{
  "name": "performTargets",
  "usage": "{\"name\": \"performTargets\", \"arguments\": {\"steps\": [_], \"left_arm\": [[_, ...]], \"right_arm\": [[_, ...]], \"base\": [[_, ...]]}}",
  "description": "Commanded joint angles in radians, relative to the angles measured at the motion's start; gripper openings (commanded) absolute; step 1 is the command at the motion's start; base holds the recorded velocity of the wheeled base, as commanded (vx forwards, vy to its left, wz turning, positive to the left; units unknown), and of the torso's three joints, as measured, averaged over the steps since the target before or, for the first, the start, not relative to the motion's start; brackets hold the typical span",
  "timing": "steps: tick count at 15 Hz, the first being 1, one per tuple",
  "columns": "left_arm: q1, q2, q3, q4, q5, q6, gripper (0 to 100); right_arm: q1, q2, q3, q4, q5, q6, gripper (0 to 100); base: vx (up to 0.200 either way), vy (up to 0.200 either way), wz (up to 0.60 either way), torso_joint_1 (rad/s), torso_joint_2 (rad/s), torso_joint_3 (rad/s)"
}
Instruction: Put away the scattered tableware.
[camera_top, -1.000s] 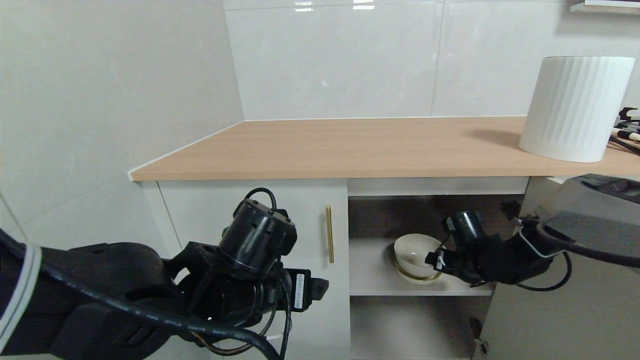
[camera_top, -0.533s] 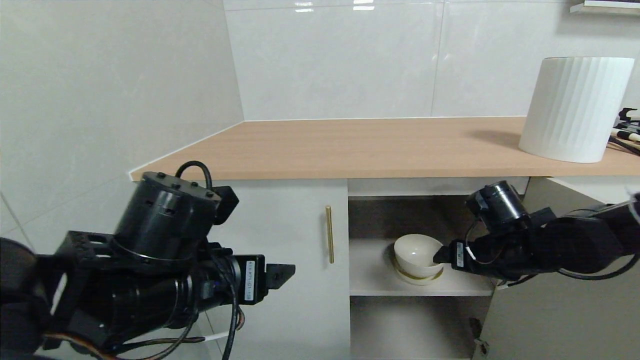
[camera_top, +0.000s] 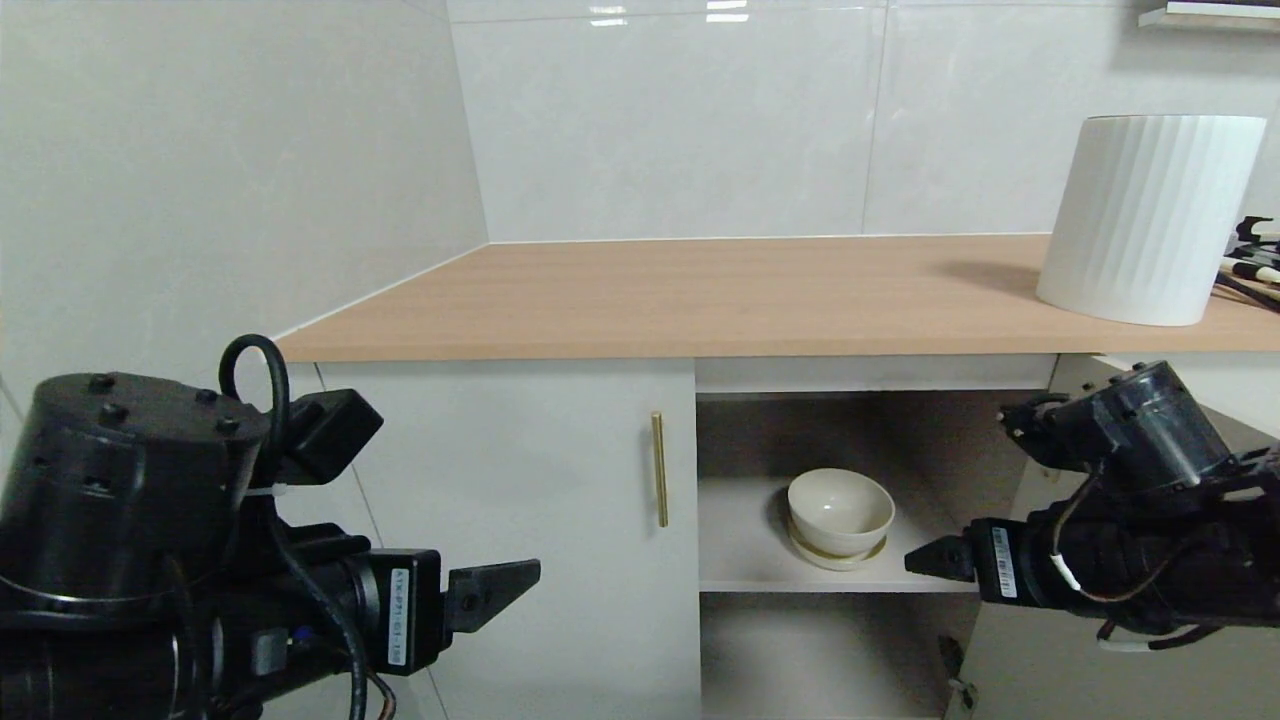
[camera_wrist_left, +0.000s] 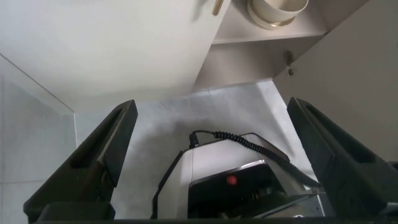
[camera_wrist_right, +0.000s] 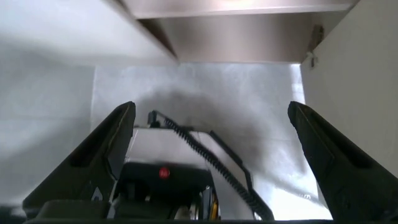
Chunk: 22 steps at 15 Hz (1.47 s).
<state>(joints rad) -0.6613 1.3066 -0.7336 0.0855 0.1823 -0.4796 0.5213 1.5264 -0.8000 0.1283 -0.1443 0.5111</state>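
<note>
Wrist views are showing the left gripper (camera_wrist_left: 211, 112) and the right gripper (camera_wrist_right: 211, 112) both spread wide and holding nothing, which the head view isn't making clear. The head view is giving the layout: the bowl (camera_top: 840, 508) is sitting on a saucer (camera_top: 838, 553) on the open cabinet's shelf (camera_top: 740, 560). The right gripper is hanging near it without touching, and the left one is hovering by the closed door (camera_top: 520, 470).
</note>
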Motion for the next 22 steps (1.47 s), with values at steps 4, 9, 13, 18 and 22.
{"name": "performTargets", "arguments": {"steps": [4,9,13,18,22], "left_arm": [[0.005,0.006,0.010,-0.003,0.002,-0.011,100],[0.003,0.045,0.003,-0.006,0.006,-0.016,100],[0.003,0.049,0.002,-0.006,0.006,-0.027,100],[0.003,0.057,0.002,-0.006,0.006,-0.027,100],[0.003,0.057,0.003,-0.006,0.006,-0.027,100]], "right_arm": [[0.019,-0.086,0.068,-0.001,0.006,0.003,100],[0.060,-0.089,0.081,-0.001,0.003,0.001,100],[0.060,-0.092,0.088,-0.001,0.006,0.000,100],[0.062,-0.092,0.093,-0.001,0.006,0.000,100],[0.062,-0.091,0.094,-0.001,0.005,-0.002,100]], "base": [[-0.050,0.000,0.00,0.001,0.00,-0.001],[-0.200,0.000,0.00,0.002,0.00,0.004],[-0.200,0.000,0.00,0.000,0.00,0.006],[-0.200,0.000,0.00,0.000,0.00,0.004],[-0.200,0.000,0.00,0.001,0.00,0.000]]}}
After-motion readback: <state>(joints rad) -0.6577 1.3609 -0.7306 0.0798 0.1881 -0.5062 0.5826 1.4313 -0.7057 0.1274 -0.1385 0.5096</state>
